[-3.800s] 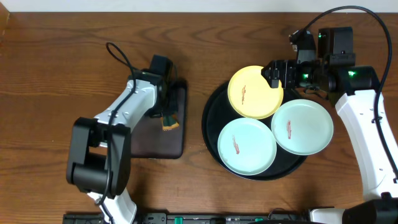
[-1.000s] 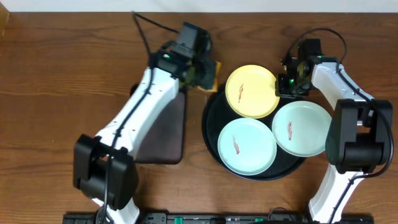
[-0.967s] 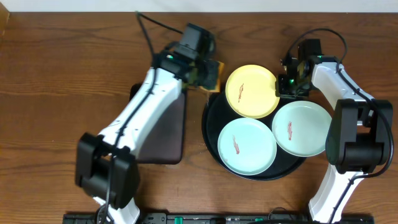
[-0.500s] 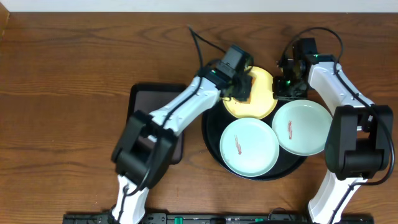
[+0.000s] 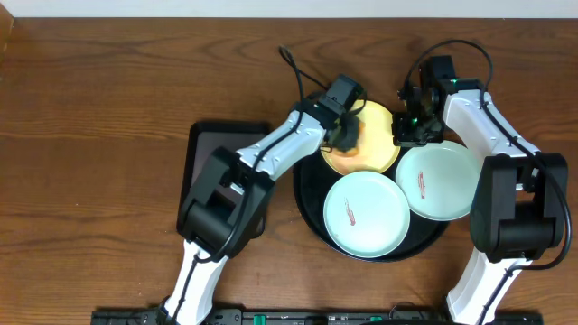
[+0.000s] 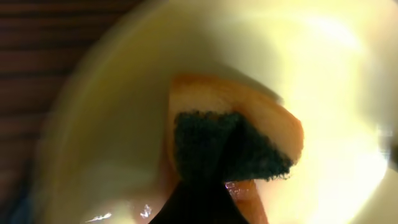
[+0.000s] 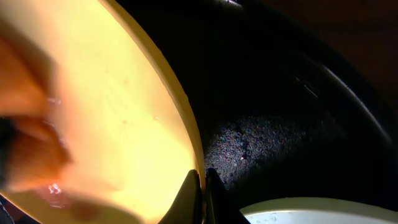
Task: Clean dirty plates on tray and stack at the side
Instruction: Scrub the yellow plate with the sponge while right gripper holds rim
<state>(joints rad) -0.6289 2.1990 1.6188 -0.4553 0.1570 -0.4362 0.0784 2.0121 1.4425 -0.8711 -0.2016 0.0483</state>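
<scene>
Three plates [image 5: 366, 213] and sponge [image 6: 214, 99] in tray [image 5: 309, 203]

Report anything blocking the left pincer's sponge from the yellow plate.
Nothing visible does. The left pincer is shut on the sponge, which lies directly on the yellow plate. The right pincer clamps that plate's rim on the opposite side, clear of the sponge.
</scene>
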